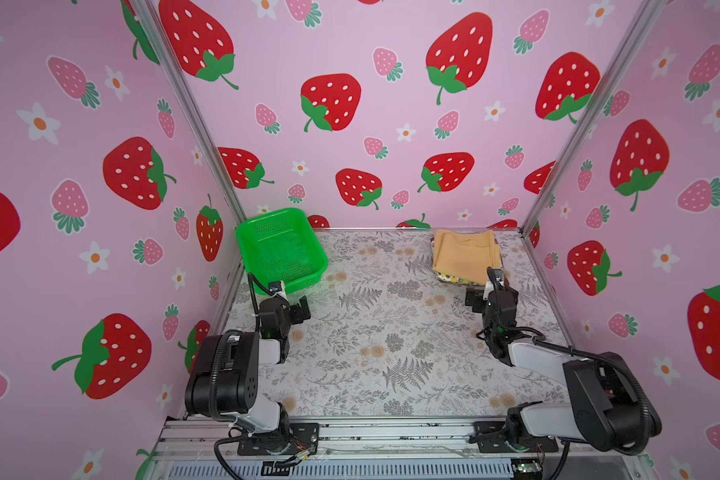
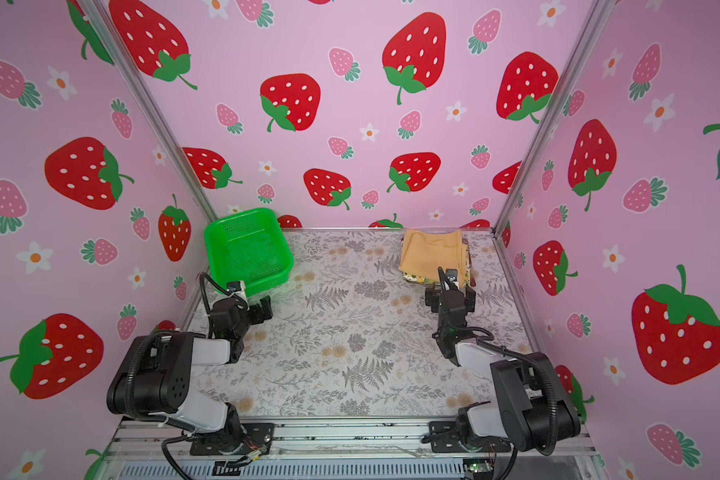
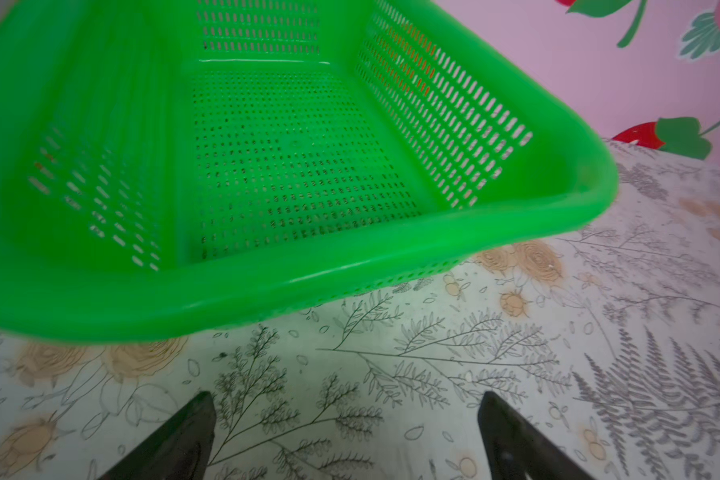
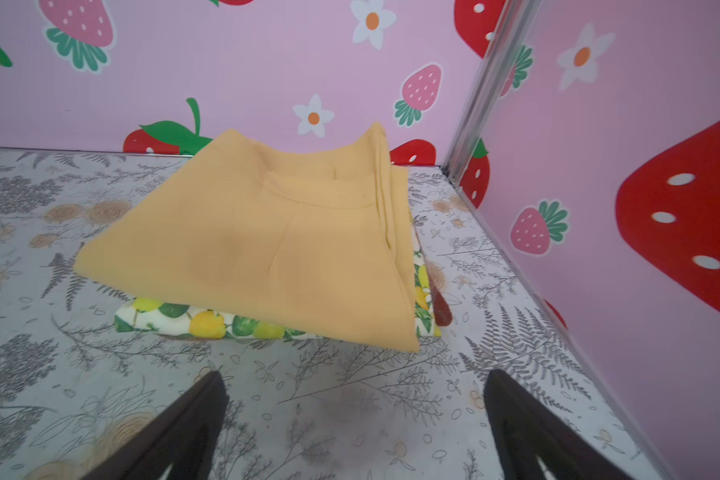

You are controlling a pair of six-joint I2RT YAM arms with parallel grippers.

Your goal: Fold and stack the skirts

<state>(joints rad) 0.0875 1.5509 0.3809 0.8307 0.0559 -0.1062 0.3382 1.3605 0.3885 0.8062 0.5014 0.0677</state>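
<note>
The skirts lie folded in one stack at the table's back right corner. The mustard-yellow skirt [image 1: 464,253] [image 2: 433,253] [image 4: 267,241] is on top. Under it the lemon-print skirt [image 4: 208,322] [image 1: 454,279] shows along the near edge. Of the plaid skirt [image 4: 441,309] only a red-brown sliver peeks out at the stack's side. My right gripper [image 1: 489,291] [image 2: 449,293] [image 4: 354,378] hovers just in front of the stack, open and empty. My left gripper [image 1: 294,301] [image 2: 258,305] [image 3: 346,399] is open and empty too, just before the basket.
A green perforated basket [image 1: 267,216] [image 2: 233,218] [image 3: 308,282] stands empty at the back left corner. The table [image 1: 391,332] has a grey fern-print cover. Pink strawberry walls close the left, back and right sides, with metal posts in the back corners.
</note>
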